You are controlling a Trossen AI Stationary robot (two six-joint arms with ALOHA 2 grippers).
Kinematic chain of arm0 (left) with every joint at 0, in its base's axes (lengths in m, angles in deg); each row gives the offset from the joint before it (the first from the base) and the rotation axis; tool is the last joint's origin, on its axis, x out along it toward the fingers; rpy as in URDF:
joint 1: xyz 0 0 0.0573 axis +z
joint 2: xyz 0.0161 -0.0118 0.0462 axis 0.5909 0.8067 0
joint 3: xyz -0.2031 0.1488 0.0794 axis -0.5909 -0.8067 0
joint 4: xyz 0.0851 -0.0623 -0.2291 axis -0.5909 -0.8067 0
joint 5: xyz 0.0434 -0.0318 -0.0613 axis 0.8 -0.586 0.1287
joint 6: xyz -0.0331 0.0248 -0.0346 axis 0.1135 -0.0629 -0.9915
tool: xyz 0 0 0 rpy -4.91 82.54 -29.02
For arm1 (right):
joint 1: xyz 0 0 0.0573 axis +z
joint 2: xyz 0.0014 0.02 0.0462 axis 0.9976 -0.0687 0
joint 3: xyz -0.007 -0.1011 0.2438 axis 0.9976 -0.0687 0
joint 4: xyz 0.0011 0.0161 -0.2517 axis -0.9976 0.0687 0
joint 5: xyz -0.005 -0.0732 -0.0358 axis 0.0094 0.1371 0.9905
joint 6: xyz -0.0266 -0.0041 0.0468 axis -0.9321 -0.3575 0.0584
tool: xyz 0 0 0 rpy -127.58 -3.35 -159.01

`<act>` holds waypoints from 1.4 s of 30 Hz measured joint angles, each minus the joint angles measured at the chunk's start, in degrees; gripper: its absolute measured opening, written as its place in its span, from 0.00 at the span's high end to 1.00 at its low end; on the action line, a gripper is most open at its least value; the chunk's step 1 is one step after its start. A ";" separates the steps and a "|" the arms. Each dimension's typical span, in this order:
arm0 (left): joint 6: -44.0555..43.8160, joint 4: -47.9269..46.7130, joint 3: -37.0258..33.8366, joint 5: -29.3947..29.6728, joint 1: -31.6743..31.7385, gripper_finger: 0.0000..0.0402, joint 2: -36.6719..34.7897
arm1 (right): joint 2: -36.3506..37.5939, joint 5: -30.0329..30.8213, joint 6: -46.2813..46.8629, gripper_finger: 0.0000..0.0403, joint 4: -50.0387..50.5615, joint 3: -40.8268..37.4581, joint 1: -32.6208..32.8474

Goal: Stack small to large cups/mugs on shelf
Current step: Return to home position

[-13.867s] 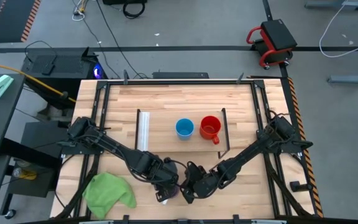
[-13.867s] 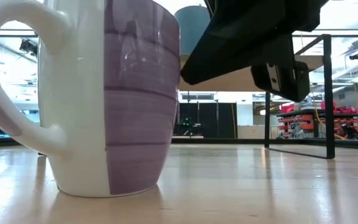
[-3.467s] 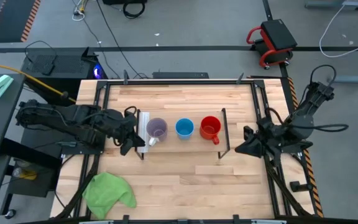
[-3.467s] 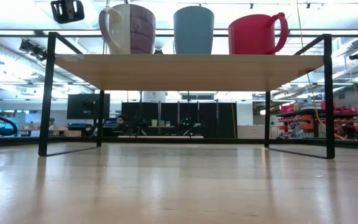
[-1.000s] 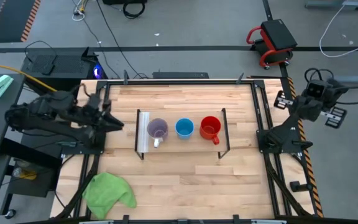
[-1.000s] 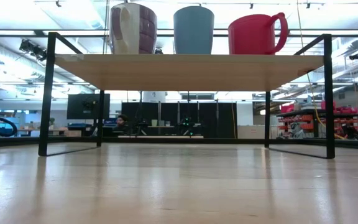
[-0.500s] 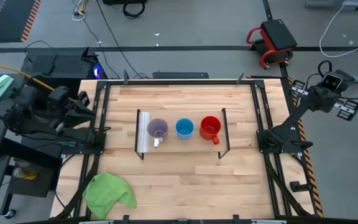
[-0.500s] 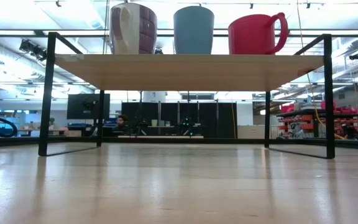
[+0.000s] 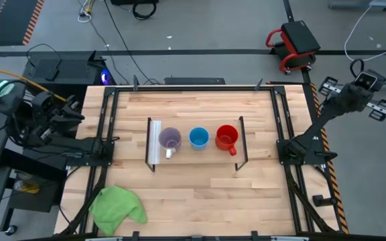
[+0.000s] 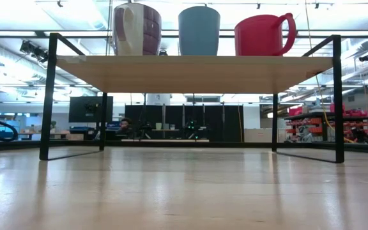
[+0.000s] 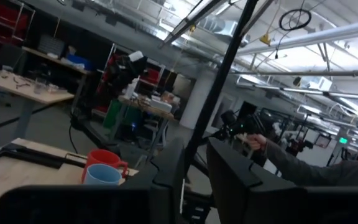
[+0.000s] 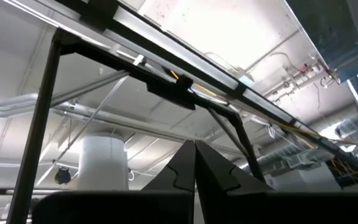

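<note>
Three cups stand upright in a row on the light-wood shelf (image 9: 194,158) (image 10: 190,67). From the table's left they are the purple mug (image 9: 169,139) (image 10: 137,29) with a white handle, the light-blue cup (image 9: 198,138) (image 10: 199,30), and the red mug (image 9: 226,137) (image 10: 264,35). Each rests on its base. My left gripper (image 9: 72,112) (image 11: 196,168) is drawn back beyond the table's left edge, with a narrow gap between its fingers. My right gripper (image 9: 366,80) (image 12: 194,155) is raised beyond the table's right edge, shut and empty, pointing up at the ceiling.
A green cloth (image 9: 116,206) lies on the table's near left corner. The shelf's white strip (image 9: 155,142) runs along its left end, and black end frames (image 10: 48,96) hold it above the tabletop. A person's sleeve (image 11: 303,167) shows in the room behind.
My left gripper has drawn back farther past the table's left edge. My right gripper has gone up and away past the table's far right corner. The purple mug has gone from the tabletop onto the shelf; the other two cups have stayed in place there.
</note>
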 joint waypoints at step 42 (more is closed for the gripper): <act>-6.10 29.42 -35.92 -3.40 -0.03 0.81 -9.92 | 5.88 -0.52 3.88 0.96 -40.83 -38.41 -0.05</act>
